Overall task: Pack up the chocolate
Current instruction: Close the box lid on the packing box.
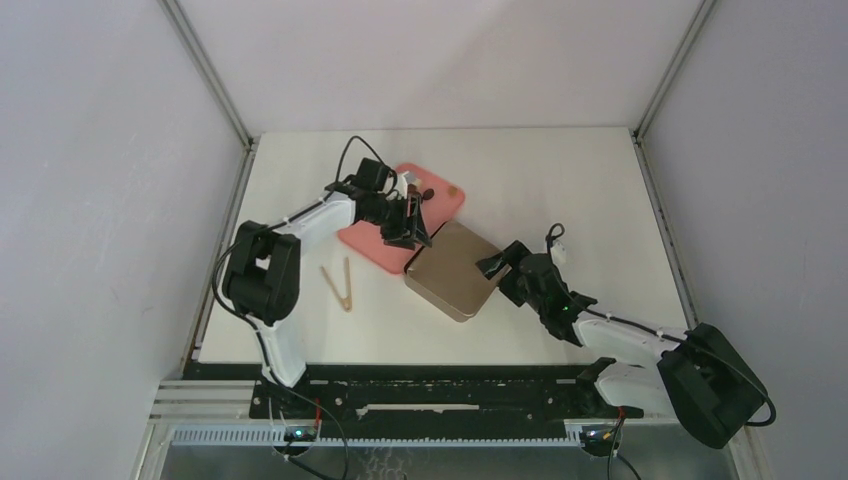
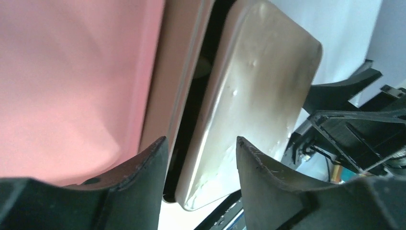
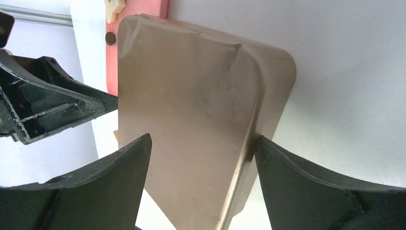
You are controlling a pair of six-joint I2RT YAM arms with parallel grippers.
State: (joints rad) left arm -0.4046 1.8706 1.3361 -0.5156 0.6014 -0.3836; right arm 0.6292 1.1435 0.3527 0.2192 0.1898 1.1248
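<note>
Nearest the arm bases: right gripper point(image 1: 495, 265), jaws spread wide and grasping nothing, poised at the near right edge of the square tan metal tin point(image 1: 455, 270). Level with it, well to the left on the white tabletop point(image 1: 560, 200): thin wooden tongs point(image 1: 340, 283), lying apart from both arms. Tin: lid on top, contents hidden; the left wrist view shows a dark gap between lid and base on that side. Next: left gripper point(image 1: 412, 235), jaws parted astride the lid's far-left edge, not clamped on it (a sliver of space shows beside one finger). Behind: flat pink tray point(image 1: 365, 245), with the tin's far corner at or over its edge. Farthest: the chocolate, loose on the tray's far end. It comprises a dark-brown round chocolate point(image 1: 427, 191), a mid-brown oval chocolate point(image 1: 452, 188) near it, and a cream-white piece point(image 3: 114, 9) by the rim. Handling, by judgement: light, rigid, smooth-surfaced, apt to roll or skid, easily scuffed; best pinched gently across the short axis, one at a time. Markings: no brand, label or writing legible anywhere.
</note>
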